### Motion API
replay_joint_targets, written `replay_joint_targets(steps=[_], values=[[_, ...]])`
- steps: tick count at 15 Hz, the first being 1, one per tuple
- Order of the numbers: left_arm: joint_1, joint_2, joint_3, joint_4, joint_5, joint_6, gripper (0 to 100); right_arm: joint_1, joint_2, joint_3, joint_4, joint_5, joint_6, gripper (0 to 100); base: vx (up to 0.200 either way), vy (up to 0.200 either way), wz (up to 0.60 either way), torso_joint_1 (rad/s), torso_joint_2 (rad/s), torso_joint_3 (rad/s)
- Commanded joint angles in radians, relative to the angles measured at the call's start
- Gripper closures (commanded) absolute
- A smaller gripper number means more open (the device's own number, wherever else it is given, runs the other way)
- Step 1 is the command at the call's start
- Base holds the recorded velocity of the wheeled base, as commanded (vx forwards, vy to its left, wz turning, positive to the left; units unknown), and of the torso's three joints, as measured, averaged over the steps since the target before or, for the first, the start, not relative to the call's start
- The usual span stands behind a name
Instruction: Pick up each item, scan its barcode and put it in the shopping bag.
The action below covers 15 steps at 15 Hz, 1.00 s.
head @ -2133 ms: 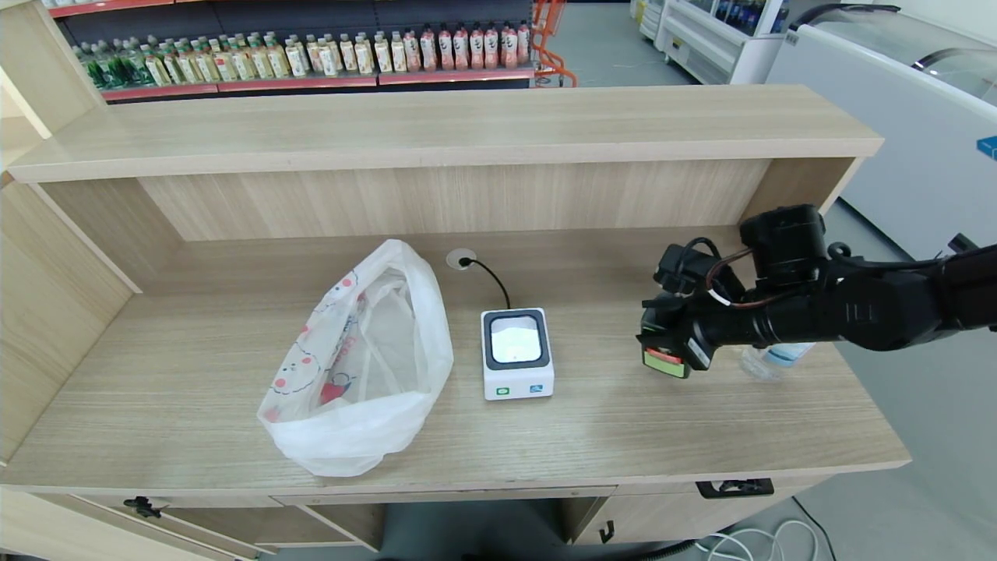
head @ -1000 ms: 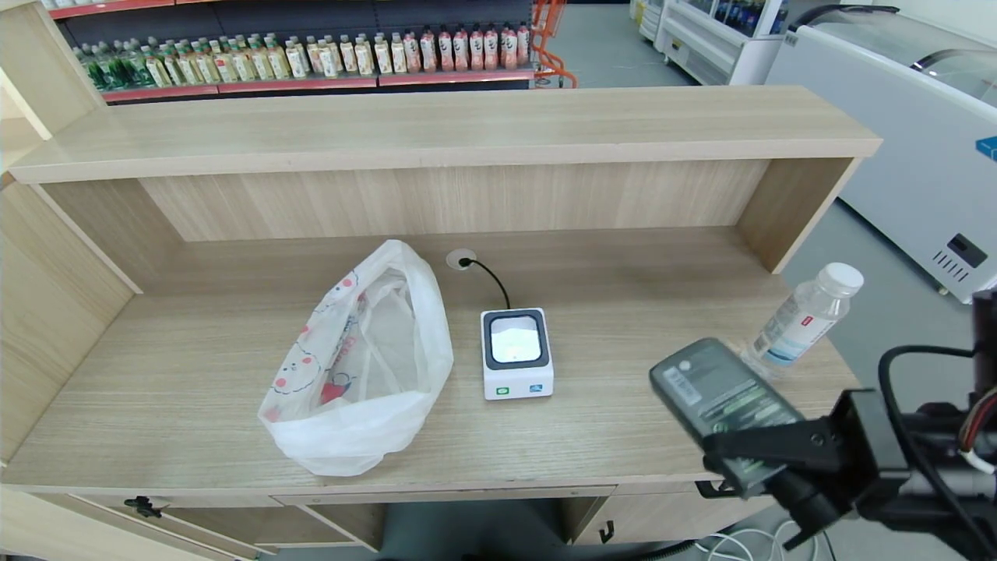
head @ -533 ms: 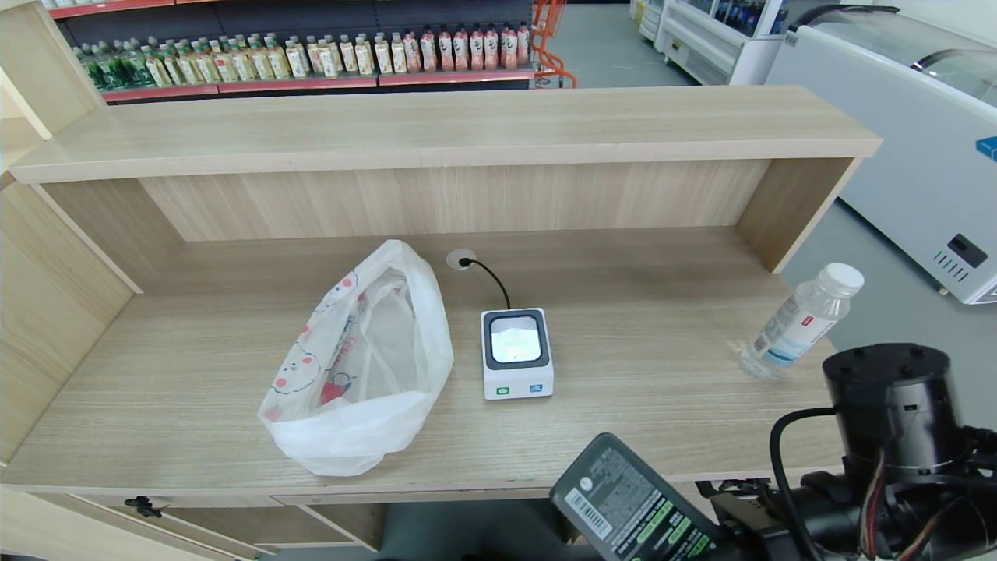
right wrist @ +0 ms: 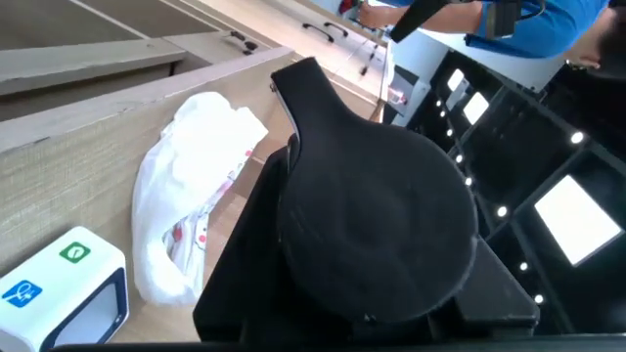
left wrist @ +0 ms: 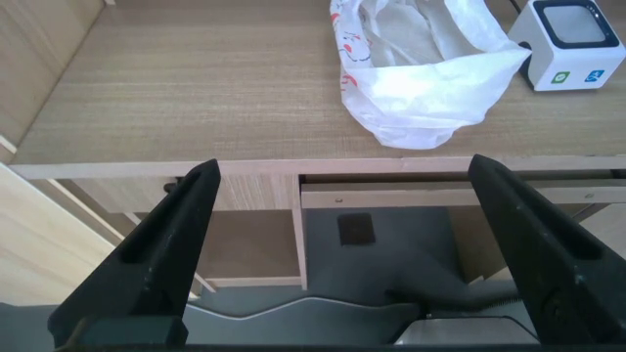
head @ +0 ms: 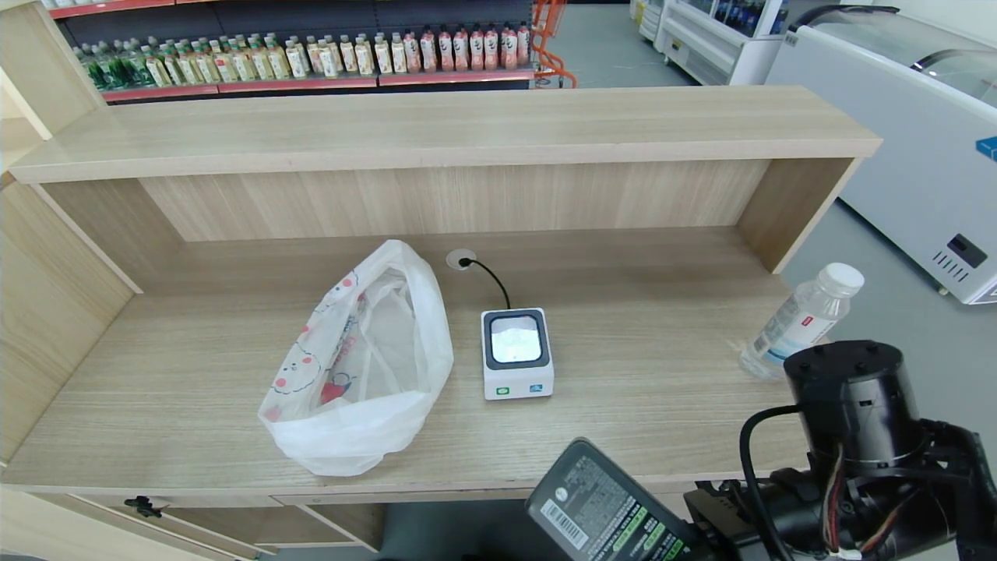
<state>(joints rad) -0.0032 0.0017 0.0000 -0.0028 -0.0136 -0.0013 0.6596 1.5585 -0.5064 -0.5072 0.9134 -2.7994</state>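
Left claw (left wrist: 347,168) hung spread wide below the counter (left wrist: 196,108) front, short of the bag (head: 366,366). Right of the scanner (head: 517,353), the pack (head: 604,506) sat off the counter's front edge, barcode up, pinched at one end by the right claw (head: 697,518). It looked flat, stiff and light, maybe slick; an end grip kept the code clear. A second before, it was lower, near the bottle (head: 798,319).

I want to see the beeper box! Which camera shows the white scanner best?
The head view: the scanner shows whole, its window facing up. The left wrist view has the scanner partly cut off; the right wrist view catches just part of the scanner.
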Motion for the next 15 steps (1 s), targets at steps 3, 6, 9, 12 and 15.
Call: replay_joint_targets(steps=[3,6,9,12,15], values=[[0.000,0.000,0.000,0.000,0.000,0.000,0,0.000,0.041,-0.050,-0.001,0.010,-0.017,100,0.000,0.000,0.00,0.000,0.00,0.000],[0.000,0.000,0.000,0.000,0.000,0.000,0,0.020,0.081,-0.073,0.003,0.012,-0.015,100,0.000,0.000,0.00,0.000,0.00,0.000],[0.000,0.000,0.000,0.000,0.000,0.000,0,0.034,0.104,-0.092,0.013,0.013,-0.015,100,0.000,0.000,0.00,0.000,0.00,0.000],[0.000,0.000,0.000,0.000,0.000,0.000,0,0.046,0.143,-0.116,0.036,0.030,-0.015,100,0.000,0.000,0.00,0.000,0.00,0.000],[0.000,0.000,0.000,0.000,0.000,0.000,0,0.048,0.204,-0.146,0.041,0.088,-0.012,100,0.000,0.000,0.00,0.000,0.00,0.000]])
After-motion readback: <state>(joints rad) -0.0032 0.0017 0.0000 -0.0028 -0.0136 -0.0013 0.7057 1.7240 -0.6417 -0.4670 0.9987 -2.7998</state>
